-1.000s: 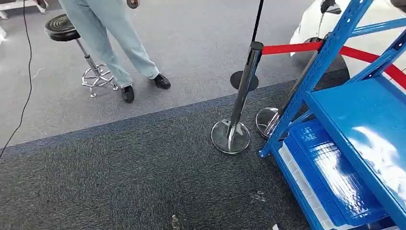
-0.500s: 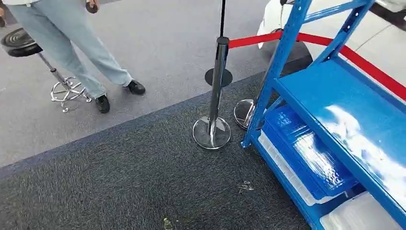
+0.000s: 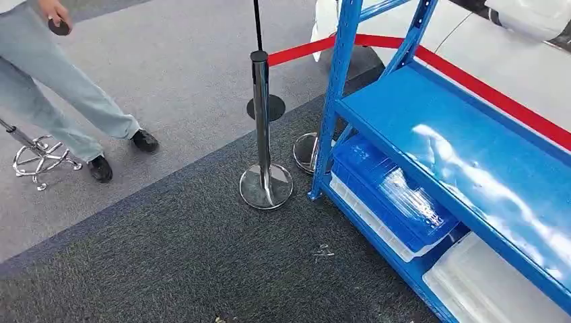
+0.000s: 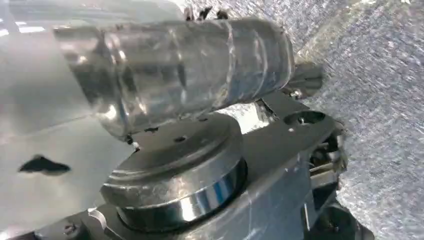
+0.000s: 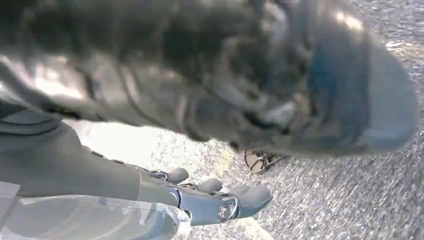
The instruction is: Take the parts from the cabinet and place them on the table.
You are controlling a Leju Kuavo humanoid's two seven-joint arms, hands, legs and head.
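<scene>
Blue cabinet [image 3: 431, 128] with bins, right hand [image 5: 220, 200] empty over carpet.

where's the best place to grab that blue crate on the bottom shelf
Probably the blue crate by its long outer rim, coming from the open aisle side over the carpet. That edge juts past the upper shelf; the rack posts and shelf block the other sides. Two hands likely suit its width.

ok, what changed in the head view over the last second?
The camera panned right: the whole scene slid left. More of the blue rack shows, plus a clear bin on its bottom level. The person hasn't stepped. Chrome post and blue crate look unmoved.
</scene>
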